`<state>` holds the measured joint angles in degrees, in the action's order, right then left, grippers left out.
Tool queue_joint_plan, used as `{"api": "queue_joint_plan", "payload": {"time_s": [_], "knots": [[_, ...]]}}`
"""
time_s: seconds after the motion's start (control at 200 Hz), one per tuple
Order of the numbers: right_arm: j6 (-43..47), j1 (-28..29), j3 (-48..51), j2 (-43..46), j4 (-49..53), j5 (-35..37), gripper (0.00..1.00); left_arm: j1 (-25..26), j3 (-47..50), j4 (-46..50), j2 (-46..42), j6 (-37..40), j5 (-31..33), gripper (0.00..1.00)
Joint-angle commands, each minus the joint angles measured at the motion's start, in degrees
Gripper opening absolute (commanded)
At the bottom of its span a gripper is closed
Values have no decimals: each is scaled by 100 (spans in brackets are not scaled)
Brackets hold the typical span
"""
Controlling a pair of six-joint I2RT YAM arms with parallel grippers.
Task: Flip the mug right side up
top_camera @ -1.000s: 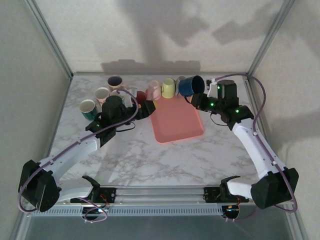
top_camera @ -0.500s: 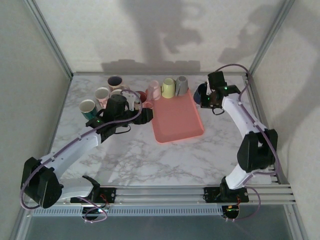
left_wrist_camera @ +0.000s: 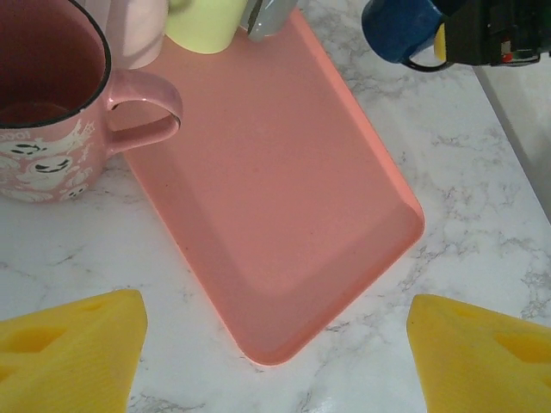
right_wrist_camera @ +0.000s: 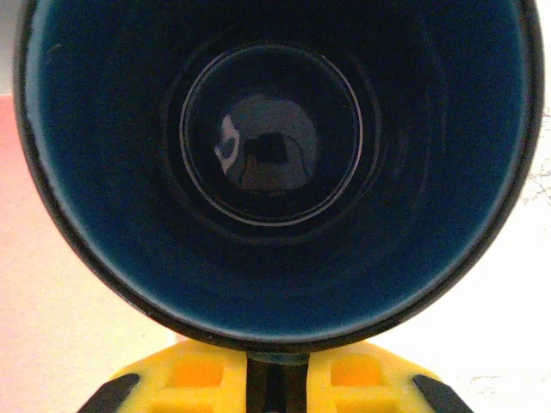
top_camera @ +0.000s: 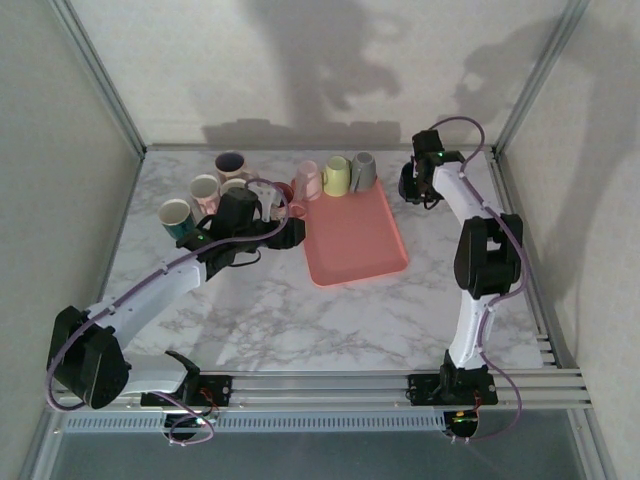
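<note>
The blue mug (right_wrist_camera: 271, 163) is held directly ahead of the right gripper (right_wrist_camera: 275, 379). Its mouth is turned back toward the wrist camera, so the glazed interior is seen down to the base. A narrow dark part of the mug at its near rim is clamped between the two yellow fingers (right_wrist_camera: 194, 379), which are closed tightly on it. Whether that part is the wall or the handle cannot be determined.

To the left of the held mug the pink tray (left_wrist_camera: 284, 215) is seen, and to its right the marble table (left_wrist_camera: 482, 189). Whether the mug touches the table cannot be determined.

The left gripper (left_wrist_camera: 275, 361) is held with its fingers spread wide and nothing between them, with the tray's near corner ahead of them. Ahead and to the left of this gripper a pink patterned mug (left_wrist_camera: 52, 112) stands upright on the marble, its handle reaching to the tray's edge. A yellow mug (left_wrist_camera: 202, 21) and a grey mug (left_wrist_camera: 271, 13) are found at the tray's far end.
</note>
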<state>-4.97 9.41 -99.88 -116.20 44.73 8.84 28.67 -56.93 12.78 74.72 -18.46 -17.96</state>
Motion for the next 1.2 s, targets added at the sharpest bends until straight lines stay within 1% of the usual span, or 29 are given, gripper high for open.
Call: {"api": "queue_joint_plan", "payload": {"time_s": [0.0,0.295,0.34,0.396,0.536,0.666,0.741,0.831,0.911,1.041,1.127,1.197], "knots": [[163,-120,-476,-187,-239,121,0,-55,-202,163,115,167,117,79],[196,-326,-811,-661,-186,-125,0,-57,-345,221,371,198,83,79],[224,-342,-860,-722,-160,-144,2,-59,-369,240,387,207,74,79],[241,-356,-908,-771,-107,-143,6,-58,-394,243,403,211,51,80],[260,-369,-946,-829,-80,-187,21,-54,-357,208,370,194,12,81],[251,-379,-972,-837,-1,-193,29,-64,-345,222,321,193,4,81],[226,-379,-972,-791,54,-198,37,-65,-337,243,250,202,4,82],[57,-380,-862,-506,157,-149,43,-78,-297,277,137,227,35,82],[-183,-374,-491,13,125,-35,48,-89,-260,325,30,253,62,83],[-795,-257,401,1024,-99,-102,48,-129,-91,305,-182,328,100,84],[-1317,-109,875,1480,-275,-451,48,-189,56,230,-308,424,48,84],[-1816,47,1076,1591,-403,-912,49,-276,199,112,-432,461,-7,85]]}}
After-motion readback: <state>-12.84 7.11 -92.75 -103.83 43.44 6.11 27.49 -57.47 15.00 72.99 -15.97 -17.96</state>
